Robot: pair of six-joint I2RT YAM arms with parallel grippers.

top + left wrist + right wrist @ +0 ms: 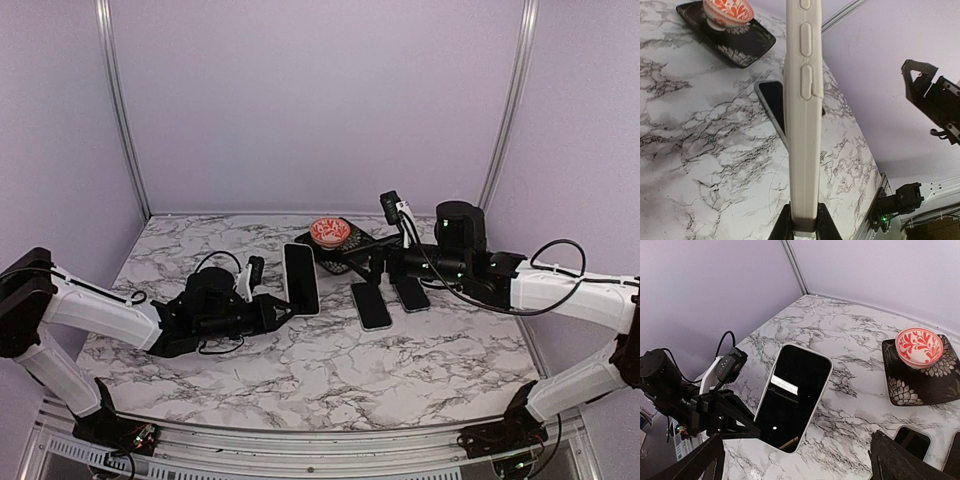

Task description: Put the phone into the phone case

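A white phone case (301, 278) stands on edge, tilted, left of the table's middle, and my left gripper (280, 308) is shut on its lower end. The left wrist view shows the case's side with its button bumps (802, 115), pinched at the bottom between both fingers (802, 227). A black-screened phone (795, 395) sits inside the case's white rim, facing my right gripper. That right gripper (352, 265) hangs just right of the case, open and holding nothing, with its fingertips (700, 460) spread wide apart.
Two other dark phones (371, 305) (411, 293) lie flat under the right arm. Behind them, a black patterned tray (352, 245) carries a red and white bowl (330, 232). Purple walls enclose the marble table (300, 370).
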